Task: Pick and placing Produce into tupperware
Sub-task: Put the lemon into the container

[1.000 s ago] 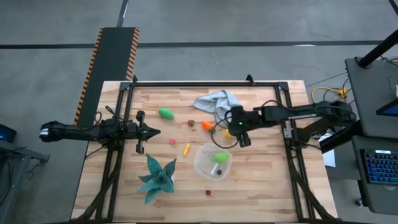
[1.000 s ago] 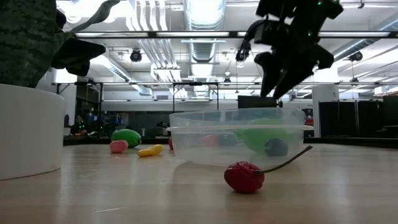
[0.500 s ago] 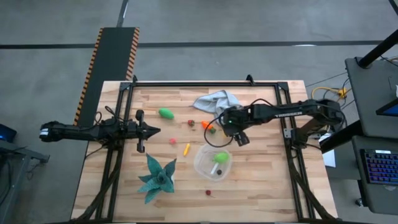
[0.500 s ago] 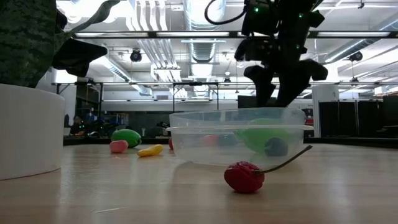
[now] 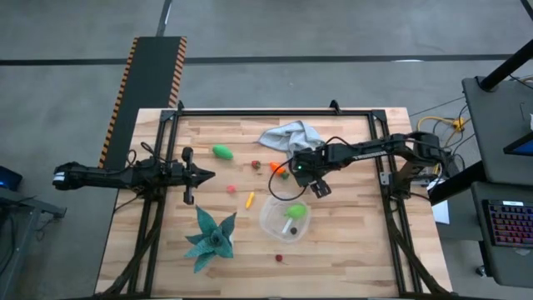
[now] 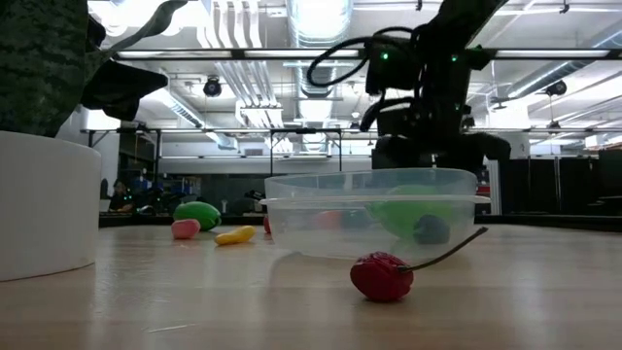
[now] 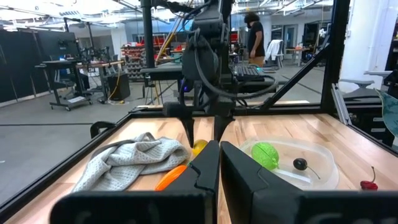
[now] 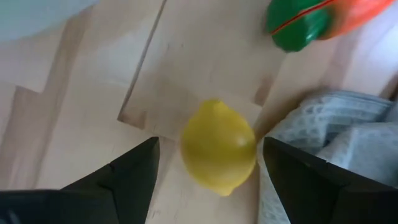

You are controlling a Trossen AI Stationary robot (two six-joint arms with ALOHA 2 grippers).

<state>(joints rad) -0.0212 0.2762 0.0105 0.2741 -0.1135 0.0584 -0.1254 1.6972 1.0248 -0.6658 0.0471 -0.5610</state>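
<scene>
My right gripper [image 8: 211, 163] is open and low over the table, pointing down. Its fingers stand on either side of a yellow lemon [image 8: 217, 140] without touching it. The lemon lies on the wood near the orange carrot [image 8: 305, 18] and the grey-blue cloth [image 8: 339, 127]. The clear round tupperware [image 5: 285, 218] sits on the table nearer the near edge, with a green piece [image 7: 264, 154] and a dark cherry [image 7: 300, 164] inside. My left gripper [image 5: 204, 175] is shut and waits at the table's left.
A green piece [image 5: 222, 152], a small red one [image 5: 256, 164], a pink one [image 5: 231, 188] and a yellow-orange one [image 5: 249, 199] lie loose left of the right gripper. A red cherry [image 5: 279, 257] lies near the front edge. The teal spiky plant [image 5: 210, 237] stands left of the tupperware.
My right gripper has come down from above the tupperware's far side toward the lemon beside the cloth. Its fingers have turned from slanting to pointing straight down. Nothing on the table has moved.
</scene>
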